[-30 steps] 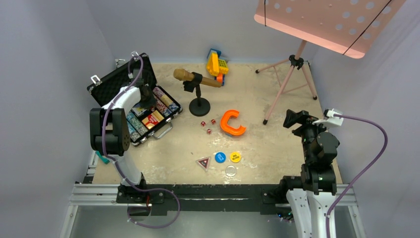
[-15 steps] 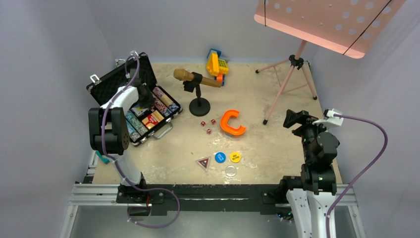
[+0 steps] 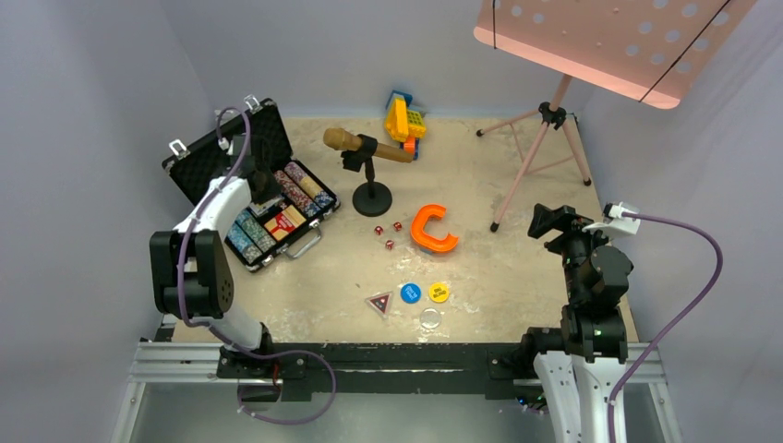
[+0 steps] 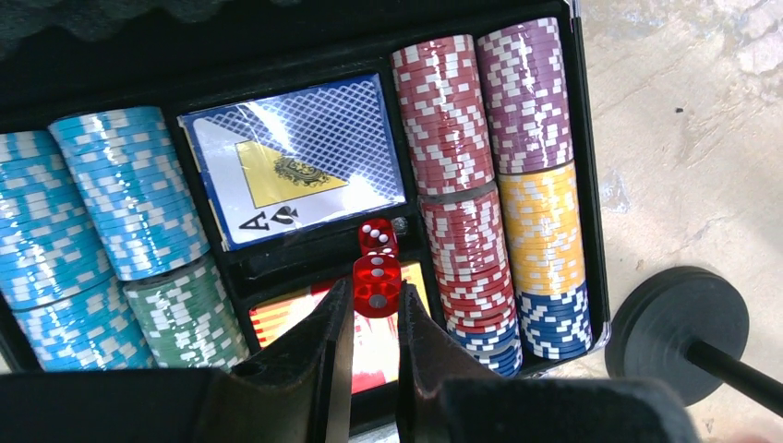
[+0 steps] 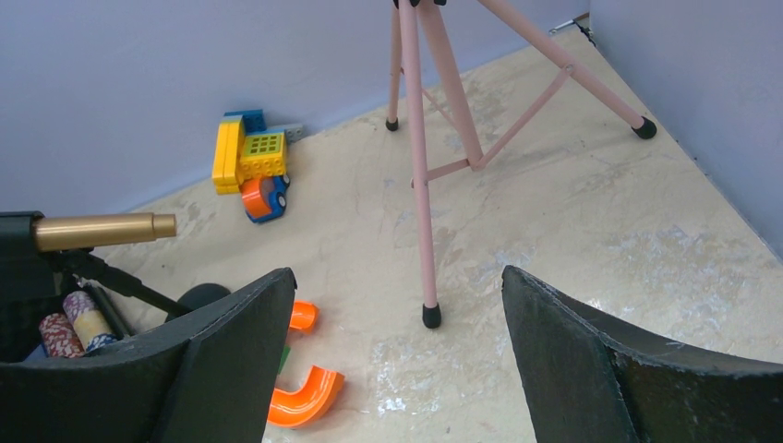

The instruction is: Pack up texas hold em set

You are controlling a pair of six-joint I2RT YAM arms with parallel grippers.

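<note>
- The left gripper [image 4: 372, 312] was seen clamped on a small red die [image 4: 377, 284], which was pinched right at the fingertips and held over the open black case [image 3: 208, 157] at the table's far left.
- A second red die [image 4: 377, 236] was spotted just beyond the held one, in the narrow slot between the two card decks. Whether the two dice touched couldn't be told.
- The blue-backed deck [image 4: 295, 157] was laid in the upper compartment. The red deck [image 4: 282, 318] below it was half hidden by the fingers.
- The chip rows [image 4: 466, 185] were packed on either side of the decks: light blue and green on one side, red, purple, yellow and dark blue on the other.
- Three more dice [image 3: 389, 244] were left out on the table, between the mic stand [image 3: 371, 196] and the orange C-shaped piece [image 3: 431, 229].
- The blue button [image 3: 410, 293], yellow button [image 3: 439, 292] and triangular button [image 3: 379, 302] were laid near the front edge, with a clear round disc [image 3: 429, 318] just beside them.
- The right gripper [image 5: 397, 277] was spread wide with nothing in it, over at the right side and well apart from the set.
</note>
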